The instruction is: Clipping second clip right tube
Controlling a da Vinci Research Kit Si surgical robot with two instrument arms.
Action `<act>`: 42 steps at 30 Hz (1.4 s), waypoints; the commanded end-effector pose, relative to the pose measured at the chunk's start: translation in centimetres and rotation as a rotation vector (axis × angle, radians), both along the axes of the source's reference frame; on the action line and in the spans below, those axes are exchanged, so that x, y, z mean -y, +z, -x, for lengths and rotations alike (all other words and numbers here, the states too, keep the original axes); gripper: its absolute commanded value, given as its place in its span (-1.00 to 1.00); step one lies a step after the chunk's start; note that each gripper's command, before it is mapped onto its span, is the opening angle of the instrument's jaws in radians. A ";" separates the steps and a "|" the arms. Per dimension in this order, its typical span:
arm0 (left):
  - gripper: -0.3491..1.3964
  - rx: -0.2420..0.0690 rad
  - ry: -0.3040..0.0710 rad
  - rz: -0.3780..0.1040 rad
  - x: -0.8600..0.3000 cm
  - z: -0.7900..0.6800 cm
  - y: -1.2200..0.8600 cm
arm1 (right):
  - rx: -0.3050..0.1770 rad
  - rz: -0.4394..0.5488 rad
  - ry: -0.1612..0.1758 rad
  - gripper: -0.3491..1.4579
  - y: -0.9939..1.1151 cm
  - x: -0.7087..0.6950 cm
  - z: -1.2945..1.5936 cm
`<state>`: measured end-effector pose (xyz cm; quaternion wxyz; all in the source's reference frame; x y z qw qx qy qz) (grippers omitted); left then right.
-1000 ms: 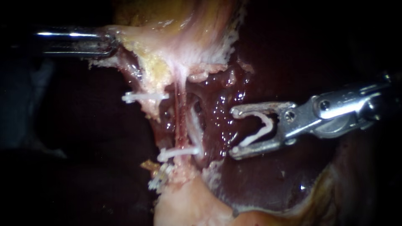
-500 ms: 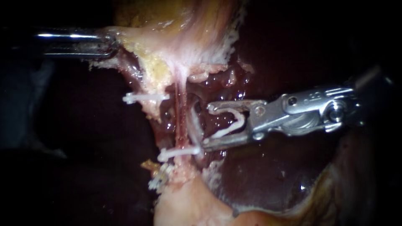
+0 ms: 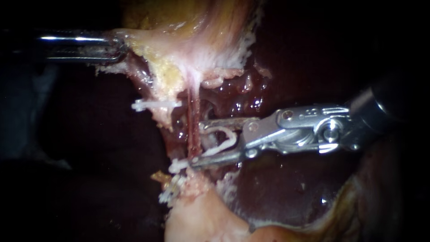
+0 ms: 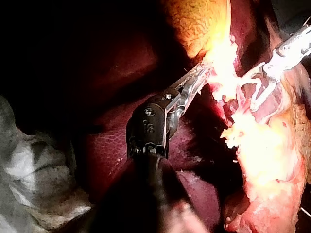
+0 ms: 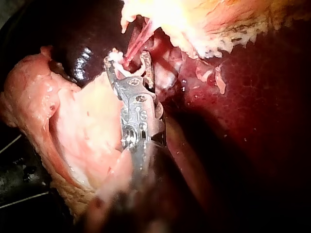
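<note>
**Loaded claw just reaching the right tube, not yet squeezed**

Behind everything, dark wet liver [image 3: 286,197]; no worktop to be seen. Well above the working claw, pale tissue [image 3: 201,54] stretched taut by the left instrument [image 3: 118,47], with its own claw clamped on the edge of that tissue.

Coming in from the right side, the right instrument [image 3: 195,144], claw spread wide and carrying an unclosed white clip [image 3: 221,142], one leg against each half. Behind the opening of the claw, as far as can be judged, a pale strand running across the gap. Just at the claw tips, the right tube, thin and red, touching or only beside; cannot tell which. Directly under the lower half of the claw, a closed clip [image 3: 178,166], seemingly in contact with it. Well above the claw, another closed clip [image 3: 154,105].

Dangers from here, only as a judgement:
- Catching the red tube together with the right one, if squeezed with the tips this far forward.
- Loosening the closed clip below, through pressure from the lower half of the claw.
- Only a partial bite, with the tube not deep enough between the clip legs.
- Tearing of the stretched tissue, from too strong a pull by the left instrument.
</note>
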<state>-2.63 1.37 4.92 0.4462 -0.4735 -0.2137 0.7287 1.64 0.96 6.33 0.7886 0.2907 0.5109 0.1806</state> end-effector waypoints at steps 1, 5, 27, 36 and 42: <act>-1.00 0.000 0.000 0.000 0.00 0.00 0.00 | -0.006 -0.003 -0.002 -0.08 0.02 0.01 -0.03; -1.00 0.000 0.000 0.000 0.00 0.00 0.00 | -0.032 -0.031 0.002 -0.08 0.07 0.07 -0.15; -1.00 0.000 0.000 0.001 0.00 0.00 0.03 | -0.217 -0.151 -0.043 -0.08 -0.17 0.29 -0.41; -1.00 0.000 0.000 0.001 0.01 -0.01 0.02 | -0.258 -0.165 -0.097 -0.09 -0.41 0.47 -0.39; -1.00 0.000 0.001 0.001 0.00 -0.01 0.03 | -0.262 -0.169 -0.104 -0.12 -0.49 0.47 -0.38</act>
